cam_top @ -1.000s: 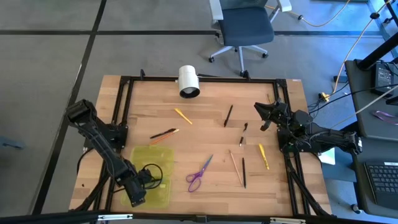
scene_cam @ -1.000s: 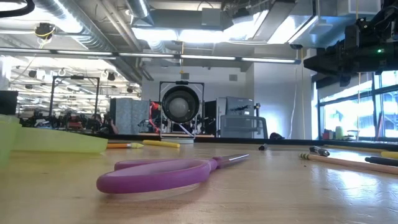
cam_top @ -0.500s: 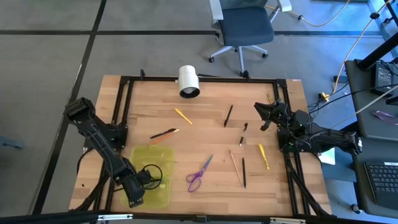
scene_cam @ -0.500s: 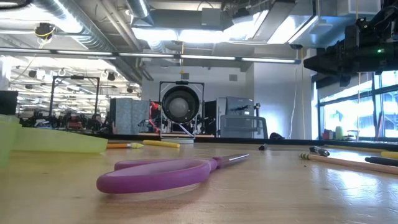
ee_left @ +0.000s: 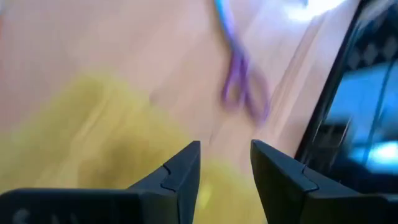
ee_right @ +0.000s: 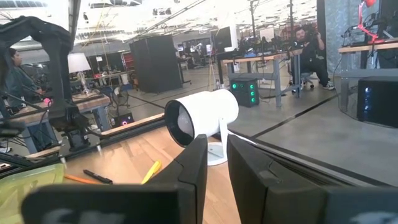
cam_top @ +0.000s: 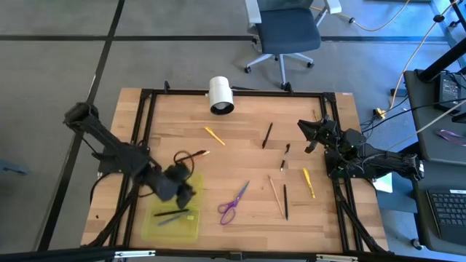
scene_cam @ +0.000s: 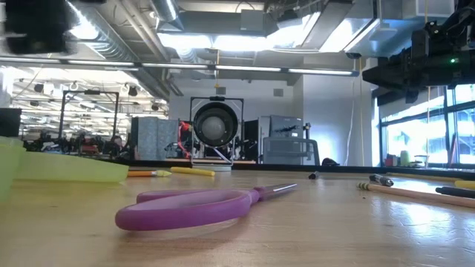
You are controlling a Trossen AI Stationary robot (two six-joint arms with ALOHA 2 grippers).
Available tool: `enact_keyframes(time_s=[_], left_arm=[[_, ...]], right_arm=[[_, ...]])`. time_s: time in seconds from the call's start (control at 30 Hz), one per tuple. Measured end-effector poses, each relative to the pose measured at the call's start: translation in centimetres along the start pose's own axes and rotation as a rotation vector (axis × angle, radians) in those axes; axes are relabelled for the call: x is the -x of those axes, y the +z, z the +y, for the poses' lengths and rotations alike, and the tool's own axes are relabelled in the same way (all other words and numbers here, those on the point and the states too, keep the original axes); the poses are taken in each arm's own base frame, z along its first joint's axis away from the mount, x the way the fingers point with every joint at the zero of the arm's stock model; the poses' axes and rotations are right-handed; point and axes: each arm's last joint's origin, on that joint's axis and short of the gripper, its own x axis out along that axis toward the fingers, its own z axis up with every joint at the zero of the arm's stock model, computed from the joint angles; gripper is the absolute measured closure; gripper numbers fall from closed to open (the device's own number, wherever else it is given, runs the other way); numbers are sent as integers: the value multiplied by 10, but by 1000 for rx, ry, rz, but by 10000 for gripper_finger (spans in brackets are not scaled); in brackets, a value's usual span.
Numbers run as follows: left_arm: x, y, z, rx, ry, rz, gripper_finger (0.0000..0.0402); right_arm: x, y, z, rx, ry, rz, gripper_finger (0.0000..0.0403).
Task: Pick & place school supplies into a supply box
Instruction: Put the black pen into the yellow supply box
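Observation:
The translucent yellow-green supply box point(cam_top: 175, 218) lies open at the table's near-left, with a black pen and a bluish pen point(cam_top: 172, 215) inside. My left gripper point(cam_top: 182, 192) hovers over the box's far edge; it is part open and empty point(ee_left: 225, 165). The purple-handled scissors point(cam_top: 233, 202) lie flat to the right of the box. Loose pens and pencils lie about the table: yellow point(cam_top: 214, 135), black point(cam_top: 267, 135), yellow point(cam_top: 309, 182), wood-tan point(cam_top: 275, 195), black point(cam_top: 285, 201). My right gripper point(cam_top: 306, 135) waits part open at the far right, touching nothing.
A white cylinder point(cam_top: 220, 94) stands at the far edge's middle. An orange and a dark pen point(cam_top: 194, 155) lie beyond the left gripper, partly behind its cable. A short black piece point(cam_top: 285, 156) lies mid-right. Black frame rails border the table. People sit in the room beyond.
My left arm has risen from the box's near-left corner and swung toward the far edge and a little to the right, ending above the box's far edge. A black pen and a bluish pen now show lying in the box. The right arm has kept still.

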Motion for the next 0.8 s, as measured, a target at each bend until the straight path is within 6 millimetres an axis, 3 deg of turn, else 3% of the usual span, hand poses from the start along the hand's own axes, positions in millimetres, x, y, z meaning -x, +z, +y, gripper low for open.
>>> enact_keyframes(time_s=[0.27, 0.57, 0.8], left_arm=[[0, 39, 14, -298, 56, -110, 270], [-5, 70, 70, -134, 422, 19, 274], [-4, 87, 84, -77, 524, -73, 274]], right_arm=[[0, 0, 0, 41, 0, 0, 336], [0, 0, 0, 53, 0, 0, 336], [0, 0, 0, 54, 0, 0, 336]])
